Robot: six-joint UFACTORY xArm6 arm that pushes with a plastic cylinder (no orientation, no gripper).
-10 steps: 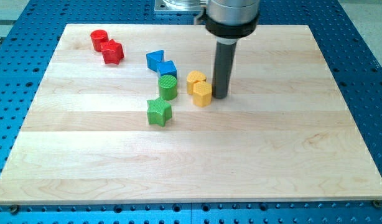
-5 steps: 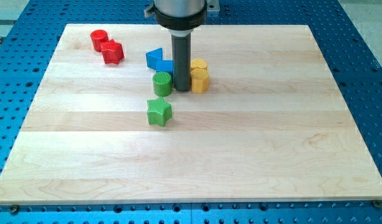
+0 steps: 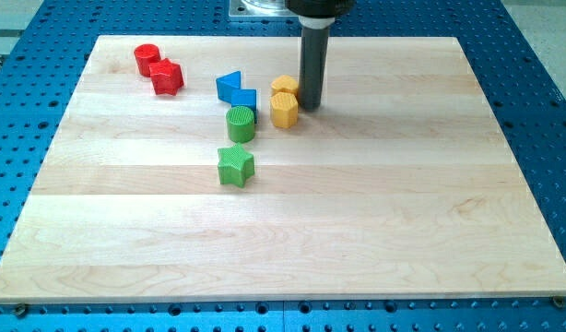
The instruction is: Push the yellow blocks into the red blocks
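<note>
Two yellow blocks touch near the board's upper middle: a hexagonal one (image 3: 284, 109) in front and a rounded one (image 3: 284, 86) behind it. My tip (image 3: 310, 106) stands just to the view's right of them, touching or nearly touching the hexagonal one. Two red blocks sit at the upper left: a cylinder (image 3: 147, 59) and a star, touching each other. The yellow pair lies well to the right of the red pair.
Two blue blocks, a triangle-like one (image 3: 229, 87) and a cube (image 3: 245, 100), lie between the red and yellow blocks. A green cylinder (image 3: 241, 124) and a green star (image 3: 235, 165) sit below them. The wooden board (image 3: 283, 231) ends at blue perforated table.
My tip swung from the yellow blocks' right to their left, then back to their right and farther back. The yellow blocks and the green cylinder shifted slightly up and left.
</note>
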